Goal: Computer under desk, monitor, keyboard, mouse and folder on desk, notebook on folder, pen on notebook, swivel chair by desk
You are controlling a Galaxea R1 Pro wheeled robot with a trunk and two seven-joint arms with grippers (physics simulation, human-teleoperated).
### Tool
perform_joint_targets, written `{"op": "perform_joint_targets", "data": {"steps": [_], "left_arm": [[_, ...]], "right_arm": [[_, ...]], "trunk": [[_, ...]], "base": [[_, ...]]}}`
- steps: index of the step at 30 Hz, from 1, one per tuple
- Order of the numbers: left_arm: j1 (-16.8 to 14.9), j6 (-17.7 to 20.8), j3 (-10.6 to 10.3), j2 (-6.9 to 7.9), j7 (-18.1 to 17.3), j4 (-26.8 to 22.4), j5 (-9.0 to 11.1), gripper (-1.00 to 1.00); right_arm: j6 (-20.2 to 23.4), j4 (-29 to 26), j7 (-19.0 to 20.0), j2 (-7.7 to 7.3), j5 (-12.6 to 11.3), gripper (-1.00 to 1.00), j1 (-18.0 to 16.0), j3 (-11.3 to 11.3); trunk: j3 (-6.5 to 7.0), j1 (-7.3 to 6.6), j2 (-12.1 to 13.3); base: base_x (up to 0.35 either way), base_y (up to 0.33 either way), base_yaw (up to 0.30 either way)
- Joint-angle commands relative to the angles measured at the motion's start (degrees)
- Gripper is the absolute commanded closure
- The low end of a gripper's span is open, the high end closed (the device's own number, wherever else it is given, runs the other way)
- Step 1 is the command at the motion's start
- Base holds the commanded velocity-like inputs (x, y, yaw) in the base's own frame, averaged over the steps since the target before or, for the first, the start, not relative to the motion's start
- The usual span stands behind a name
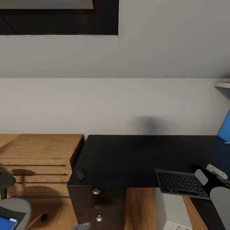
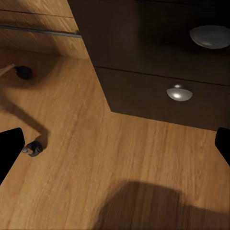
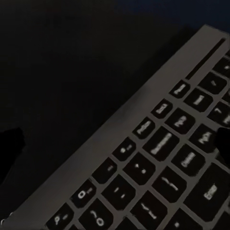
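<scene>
On the black desk [image 1: 127, 159] — keyboard [image 1: 180, 183], mouse [image 1: 80, 174].

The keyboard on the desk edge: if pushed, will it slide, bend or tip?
The keyboard looks slim and flat, so it probably stays stiff and slides easily on the glossy desk. It lies close to the front edge, perhaps slightly over it, so an outward push might tip it off.

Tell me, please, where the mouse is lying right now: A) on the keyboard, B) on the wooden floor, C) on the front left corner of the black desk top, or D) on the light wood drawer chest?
C: in the head view the mouse lies on the glossy black top of the desk near its front left corner, above the knobbed drawers and well apart from the keyboard.
</scene>
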Motion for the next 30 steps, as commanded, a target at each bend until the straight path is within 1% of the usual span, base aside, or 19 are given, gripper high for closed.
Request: {"op": "perform_joint_targets", "data": {"steps": [1,4,5,7,9,10,12,16,23,30], "left_arm": [[-0.07,0.16,-0.30,0.08,0.48,-0.10,0.26,-1.00],[-0.07,0.16,-0.31,0.08,0.47,-0.07,0.26,-1.00],[-0.07,0.16,-0.31,0.08,0.51,-0.04,0.26,-1.00],[-0.07,0.16,-0.31,0.08,0.54,-0.02,0.26,-1.00],[-0.07,0.16,-0.31,0.08,0.54,-0.02,0.26,-1.00],[-0.07,0.16,-0.31,0.08,0.54,-0.01,0.26,-1.00],[-0.07,0.16,-0.31,0.08,0.55,-0.01,0.26,-1.00],[-0.07,0.16,-0.31,0.08,0.55,-0.01,0.26,-1.00],[-0.07,0.16,-0.31,0.01,0.55,-0.01,0.33,-1.00],[-0.07,0.22,-0.31,0.01,0.47,-0.01,0.34,-1.00]], "right_arm": [[0.31,-0.14,-0.18,-0.05,-0.48,-1.00,-0.01,0.02],[0.32,-0.14,-0.12,-0.13,-1.29,-1.00,-0.01,-0.02],[0.34,-0.14,-0.09,-0.19,-2.09,-1.00,-0.01,-0.01],[0.39,-0.14,-0.08,-0.33,-2.51,-1.00,-0.01,-0.03],[0.83,-0.14,-0.14,-0.43,-2.69,-1.00,-0.01,-0.03],[2.28,-0.14,-0.15,-0.46,-2.75,-1.00,-0.01,-0.05],[3.49,-0.14,-0.20,-0.45,-2.83,-1.00,-0.01,-0.28],[4.54,-0.14,-0.25,-0.39,-2.86,-1.00,-0.01,-1.38],[6.49,-0.18,-0.25,-0.38,-3.20,-1.00,-0.01,-1.55],[6.69,-0.28,-0.32,-0.23,-3.60,-1.00,-0.01,-1.62]], "trunk": [[-0.25,0.23,-0.46],[-0.79,0.89,-1.66],[-0.97,1.11,-2.06],[-1.33,1.54,-2.86],[-1.69,1.98,-3.66],[-1.87,2.20,-4.07],[-2.23,2.64,-4.87],[-2.94,3.52,-6.47],[-4.20,5.06,-9.28],[-4.20,5.06,-9.28]], "base": [[0.000,0.000,0.000],[0.000,0.000,0.000],[0.000,0.000,0.000],[0.000,0.000,0.000],[0.000,0.000,0.000],[0.000,0.000,0.000],[0.000,0.000,0.000],[0.000,0.000,0.000],[0.000,0.000,0.000],[0.000,0.000,0.000]]}}
